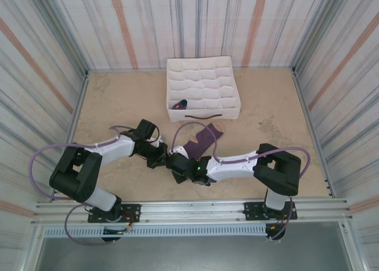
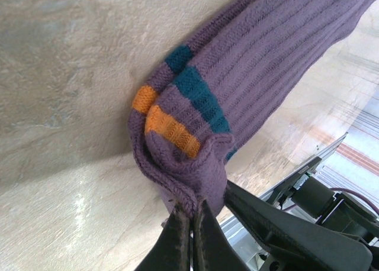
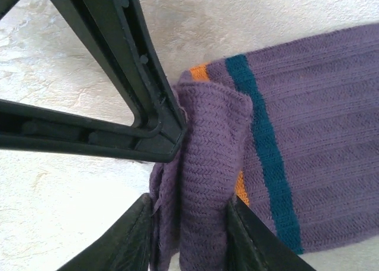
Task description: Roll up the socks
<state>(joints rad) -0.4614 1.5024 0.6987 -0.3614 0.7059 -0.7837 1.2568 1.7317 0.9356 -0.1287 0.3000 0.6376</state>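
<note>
Box [image 1: 204,113] blocks rear, tabletop [image 1: 278,99] open beside

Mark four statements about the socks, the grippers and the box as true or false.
1. The left gripper has its jaws shut on the folded end of the socks. True.
2. The right gripper hangs open, away from the socks. False: its jaws clamp the same folded end.
3. The socks lie inside the white box. False: they lie on the table, in front of the box.
4. A dark item sits in a near-left compartment of the box. True.
</note>
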